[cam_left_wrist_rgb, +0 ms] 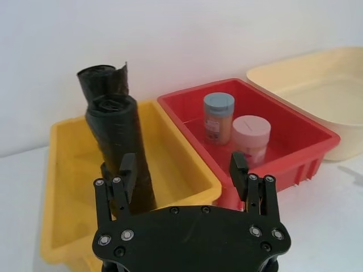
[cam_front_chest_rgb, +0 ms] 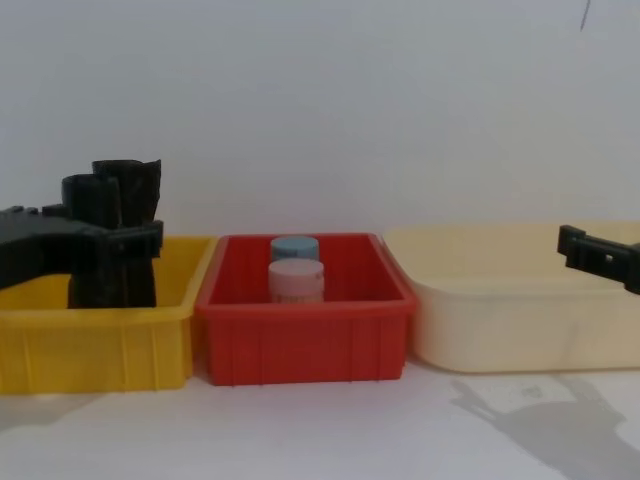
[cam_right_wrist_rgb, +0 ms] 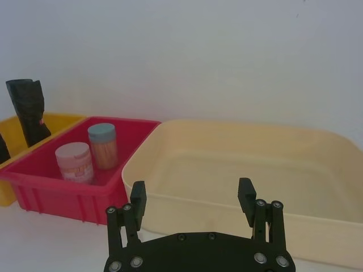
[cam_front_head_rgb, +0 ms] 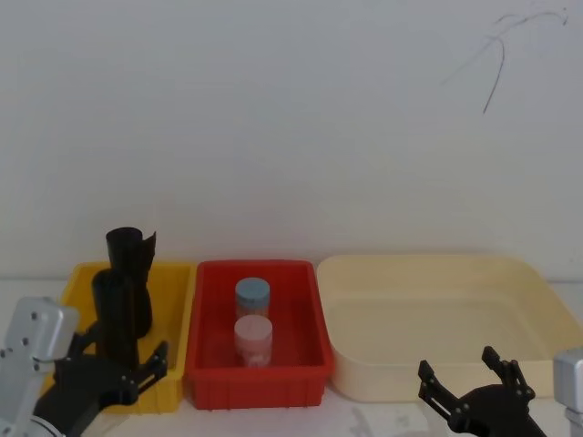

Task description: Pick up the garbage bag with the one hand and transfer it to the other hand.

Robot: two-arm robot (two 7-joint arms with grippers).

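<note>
Two black rolls stand upright in the yellow bin [cam_front_head_rgb: 178,300]. The garbage bag [cam_front_head_rgb: 117,309] [cam_left_wrist_rgb: 116,141] is the smooth front roll; behind it rises a roll with a flared, uneven top [cam_front_head_rgb: 130,246]. My left gripper [cam_front_head_rgb: 123,357] [cam_left_wrist_rgb: 182,170] is open at the bin's near side, level with the garbage bag's upper half in the chest view [cam_front_chest_rgb: 95,235]. One of its fingers [cam_left_wrist_rgb: 128,170] overlaps the roll; I cannot tell whether they touch. My right gripper [cam_front_head_rgb: 458,364] [cam_right_wrist_rgb: 191,190] hangs open and empty before the cream tub [cam_front_head_rgb: 547,300].
A red bin [cam_front_head_rgb: 314,309] between the yellow bin and the cream tub holds a blue-lidded jar [cam_front_head_rgb: 252,296] and a pink jar [cam_front_head_rgb: 253,339]. All three containers sit in a row against a plain white wall. White tabletop lies in front of them.
</note>
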